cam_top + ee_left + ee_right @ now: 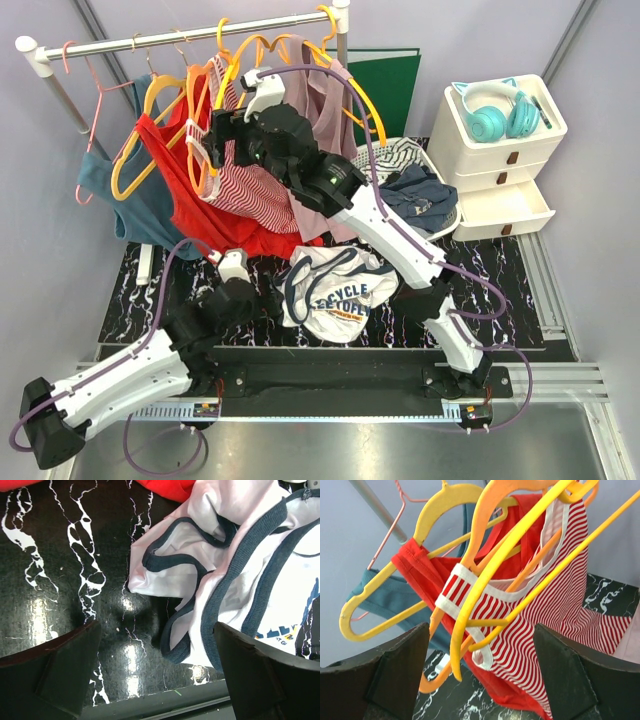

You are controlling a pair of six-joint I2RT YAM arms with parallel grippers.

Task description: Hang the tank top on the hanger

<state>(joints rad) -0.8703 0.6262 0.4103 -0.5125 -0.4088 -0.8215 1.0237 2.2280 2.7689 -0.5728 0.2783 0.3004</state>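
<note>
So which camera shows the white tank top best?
The overhead view: the whole tank top lies crumpled, lettering readable. The left wrist camera sees only part of it close up; the right wrist camera, nothing.

Four tops hang on the rail [190,35]: a teal top [150,215], a red top [200,210], a striped top [255,185] and a mauve top [320,100]. With them hang one pink wire hanger [97,100] and at least four orange and yellow plastic hangers [135,165] (they overlap too much for a firm count). Below the rail are one white tank top [335,290] and two robot arms, the left arm [120,385] and the right arm [400,240]; right of the rail are one basket [440,170], one drawer unit [500,190] and one pair of headphones [490,115].
</note>
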